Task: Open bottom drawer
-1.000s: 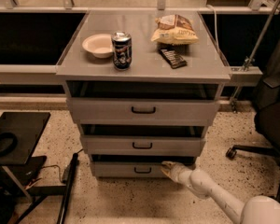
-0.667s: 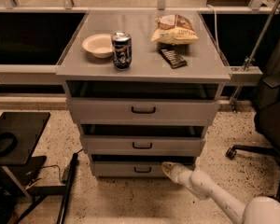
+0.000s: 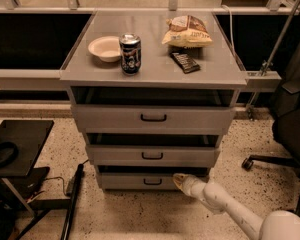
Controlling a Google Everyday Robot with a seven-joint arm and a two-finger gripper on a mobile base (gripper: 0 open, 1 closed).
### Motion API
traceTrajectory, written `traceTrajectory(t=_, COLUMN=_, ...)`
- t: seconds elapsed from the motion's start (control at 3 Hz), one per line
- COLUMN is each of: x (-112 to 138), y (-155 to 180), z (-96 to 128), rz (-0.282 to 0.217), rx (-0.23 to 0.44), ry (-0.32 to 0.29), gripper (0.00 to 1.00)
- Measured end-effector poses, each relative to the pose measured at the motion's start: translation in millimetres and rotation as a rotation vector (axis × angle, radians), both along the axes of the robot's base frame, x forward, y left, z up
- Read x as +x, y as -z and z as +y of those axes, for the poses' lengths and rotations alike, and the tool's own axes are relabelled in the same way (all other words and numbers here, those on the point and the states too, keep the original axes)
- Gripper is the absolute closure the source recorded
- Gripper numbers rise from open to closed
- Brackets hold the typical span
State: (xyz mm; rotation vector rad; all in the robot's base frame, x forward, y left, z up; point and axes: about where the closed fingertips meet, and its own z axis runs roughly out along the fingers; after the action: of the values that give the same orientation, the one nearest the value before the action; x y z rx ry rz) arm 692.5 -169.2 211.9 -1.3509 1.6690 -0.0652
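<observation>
The bottom drawer [image 3: 135, 181] is the lowest and narrowest of three grey flat-fronted drawers, with a small dark bar handle [image 3: 152, 182] at its centre. A dark gap shows above its front. My gripper [image 3: 179, 180] is at the end of the white arm that comes in from the lower right. It sits at the drawer's front, just right of the handle.
The middle drawer [image 3: 152, 155] and the wide top drawer [image 3: 153, 117] sit above. On the cabinet top stand a bowl [image 3: 104, 47], a can [image 3: 130, 54], a chip bag [image 3: 186, 32] and a dark bar [image 3: 185, 62]. An office chair [image 3: 290, 134] is at the right, a black stand [image 3: 17, 146] at the left.
My gripper stays at the bottom drawer's front right of the handle; the drawer has not visibly moved.
</observation>
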Motion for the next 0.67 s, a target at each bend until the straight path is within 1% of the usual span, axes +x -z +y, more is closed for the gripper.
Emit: traceTrajectory(t=0.67, x=0.0, y=0.0, z=0.1, rz=0.0, rx=0.0, ry=0.0, gripper=0.11)
